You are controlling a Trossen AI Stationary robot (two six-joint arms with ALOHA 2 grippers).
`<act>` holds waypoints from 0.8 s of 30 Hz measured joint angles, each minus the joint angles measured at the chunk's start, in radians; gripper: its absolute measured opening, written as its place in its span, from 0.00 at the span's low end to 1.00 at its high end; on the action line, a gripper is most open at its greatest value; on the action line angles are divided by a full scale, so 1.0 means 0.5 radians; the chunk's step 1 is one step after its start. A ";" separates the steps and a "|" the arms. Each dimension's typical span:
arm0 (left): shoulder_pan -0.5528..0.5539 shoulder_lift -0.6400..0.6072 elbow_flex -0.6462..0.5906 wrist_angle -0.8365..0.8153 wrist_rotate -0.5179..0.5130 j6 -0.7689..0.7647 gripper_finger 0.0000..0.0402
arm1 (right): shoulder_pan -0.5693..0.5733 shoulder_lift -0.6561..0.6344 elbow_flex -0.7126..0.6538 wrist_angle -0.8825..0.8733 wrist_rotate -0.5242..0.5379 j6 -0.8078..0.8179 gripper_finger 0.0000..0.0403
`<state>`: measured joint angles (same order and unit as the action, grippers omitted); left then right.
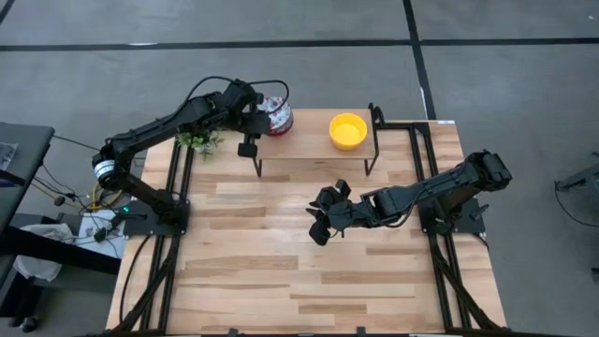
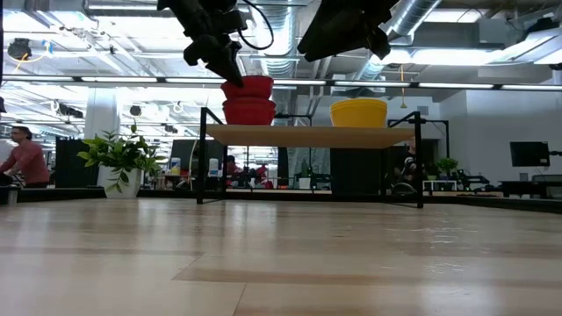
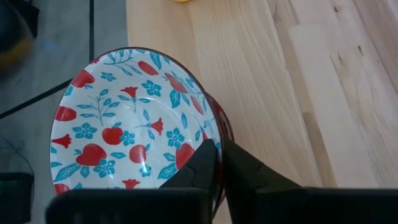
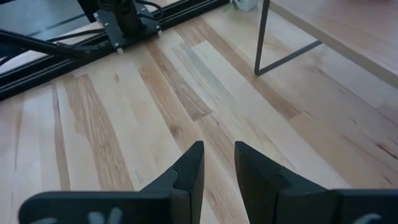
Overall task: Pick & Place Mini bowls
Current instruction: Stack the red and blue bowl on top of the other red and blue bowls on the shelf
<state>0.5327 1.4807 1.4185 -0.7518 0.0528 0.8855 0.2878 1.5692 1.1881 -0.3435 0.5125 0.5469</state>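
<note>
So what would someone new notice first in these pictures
Probably the floral bowl at the left end of the small raised shelf, with the left tool pinching its rim. Next, the bright yellow bowl toward the shelf's right end. The right tool hovers slightly open over bare tabletop.

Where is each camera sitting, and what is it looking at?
High view: above, looking straight down at the table; both arms show.
Low view: at tabletop height, looking across at the shelf; arms hang from above.
Left wrist view: on the left arm; left gripper pinches the floral bowl rim.
Right wrist view: on the right arm; right gripper over bare table.
Shared: high and low views both show the yellow bowl.
</note>
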 joint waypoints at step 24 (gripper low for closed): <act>0.000 0.000 -0.001 0.002 -0.091 0.001 0.08 | 0.000 0.000 0.000 0.001 -0.032 0.016 0.20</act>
<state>0.5327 1.4807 1.4181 -0.7506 0.0074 0.8860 0.2878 1.5691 1.1881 -0.3431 0.4965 0.5550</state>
